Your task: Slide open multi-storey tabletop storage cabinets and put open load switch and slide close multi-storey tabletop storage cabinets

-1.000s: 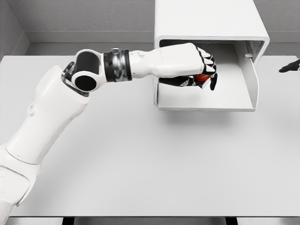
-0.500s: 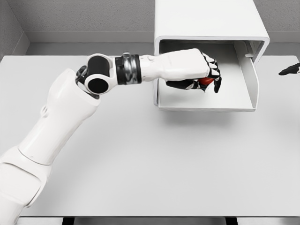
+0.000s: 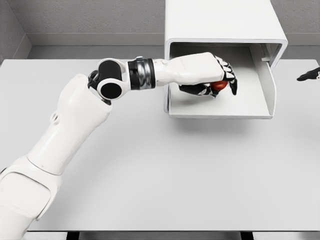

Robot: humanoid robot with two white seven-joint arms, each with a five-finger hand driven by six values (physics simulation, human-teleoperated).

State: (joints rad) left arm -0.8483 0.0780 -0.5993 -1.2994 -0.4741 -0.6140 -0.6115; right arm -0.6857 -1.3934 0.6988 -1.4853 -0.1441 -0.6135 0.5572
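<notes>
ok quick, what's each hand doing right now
Left hand: shut on the red switch, inside the open drawer.
Right hand: only dark fingertips show at the right edge; cannot tell.

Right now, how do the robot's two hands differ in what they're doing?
The left hand reaches out over the open drawer of the cabinet, while only the dark tip of the right hand shows at the picture's right edge. The left hand's fingers curl around a red object; whether the right holds anything cannot be seen. Both hang above the white table.
</notes>
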